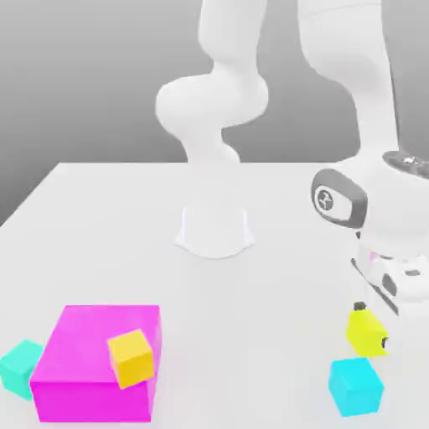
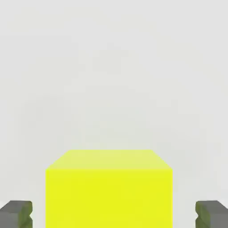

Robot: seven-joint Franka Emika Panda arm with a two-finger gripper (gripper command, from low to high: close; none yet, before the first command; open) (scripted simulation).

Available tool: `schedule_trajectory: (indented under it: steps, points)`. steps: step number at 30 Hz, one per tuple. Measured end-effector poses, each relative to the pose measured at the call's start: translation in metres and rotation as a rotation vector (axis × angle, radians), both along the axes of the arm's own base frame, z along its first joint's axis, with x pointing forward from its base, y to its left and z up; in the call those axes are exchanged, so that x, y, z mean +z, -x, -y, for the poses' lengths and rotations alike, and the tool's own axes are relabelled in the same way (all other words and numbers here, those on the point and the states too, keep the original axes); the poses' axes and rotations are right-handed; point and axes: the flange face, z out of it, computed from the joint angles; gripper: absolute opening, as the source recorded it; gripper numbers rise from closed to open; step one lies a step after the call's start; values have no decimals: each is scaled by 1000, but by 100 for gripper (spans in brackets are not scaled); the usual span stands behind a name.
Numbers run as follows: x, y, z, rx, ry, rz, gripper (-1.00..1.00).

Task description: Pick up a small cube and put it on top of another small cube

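the arm [image 1: 369, 100] reaches down at the exterior view's right, its hand pointing down at the worktop [image 1: 126, 218] and the gripper [image 1: 369, 325] set around the yellow cube [image 1: 366, 333]. in the hand view that cube [image 2: 109, 189] sits between the two dark fingertips [image 2: 17, 213], and a gap shows on each side, so the jaws stand spread about it and are not pinching it there; the cube looks to be sitting on the worktop, though a lift cannot be ruled out.

just beside the yellow cube, nearer the camera in the exterior view, lies a sky-blue cube [image 1: 355, 385], close to the fingers. the teal cube [image 1: 20, 367] is well apart, at the exterior view's far left, touching or just beside the big magenta block [image 1: 92, 369]. a golden-yellow cube [image 1: 131, 358] sits tilted against the block's front corner. the arm's white base [image 1: 214, 230] stands at the middle of the worktop, between the two groups.
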Motion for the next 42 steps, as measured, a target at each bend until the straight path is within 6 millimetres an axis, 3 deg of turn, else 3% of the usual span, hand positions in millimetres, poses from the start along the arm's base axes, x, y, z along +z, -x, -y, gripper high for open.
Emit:
schedule_trajectory:
  steps: [5, 11, 13, 16, 19, 22, 25, 29, 32, 34, 37, 41, 42]
  points:
    - [-1, 0, 0, 1, 1, -1, -100]
    - [56, -2, -1, 1, 7, -3, -100]
    - [67, -33, 18, -22, 35, -13, -100]
    - [83, -95, 80, -84, 85, -34, -100]
    - [98, -138, 152, -146, 126, -58, -100]
    - [110, -162, 225, -203, 143, -82, -100]
    - [123, -172, 298, -258, 154, -105, -100]
    - [134, -163, 396, -330, 134, -120, -100]
    - [130, -135, 470, -387, 69, -89, -100]
    - [125, -111, 508, -422, 30, -53, -100]
    - [112, -84, 541, -457, 3, -10, -100]
    - [68, -80, 547, -463, 0, -1, -100]
    - [58, -78, 547, -464, -1, -1, 100]
